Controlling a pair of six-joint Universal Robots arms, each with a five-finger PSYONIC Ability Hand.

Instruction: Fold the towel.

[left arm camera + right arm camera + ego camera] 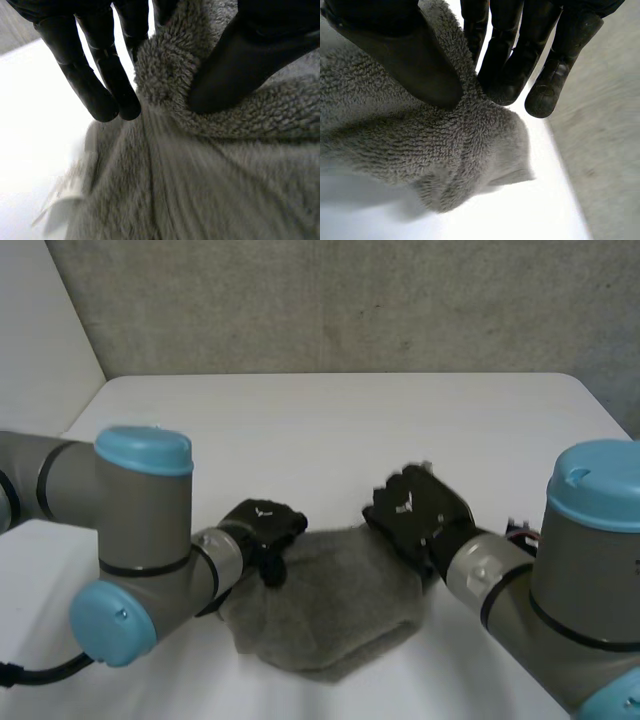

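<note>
A grey fluffy towel [325, 605] lies bunched on the white table [340, 430] between my two arms. My left hand [262, 530] is at the towel's left upper edge; in the left wrist view its fingers [107, 85] and thumb [235, 65] pinch a ridge of the towel [170, 75]. My right hand [415, 510] is at the towel's right upper corner; in the right wrist view its thumb [415, 65] and fingers [507, 60] pinch a fold of the towel [445, 145], lifted off the table.
A white label [65, 195] hangs from the towel's edge beneath my left hand. The table's far half stretches to a grey wall [330, 300]. The grey wall lies past the table's edge beside my right hand.
</note>
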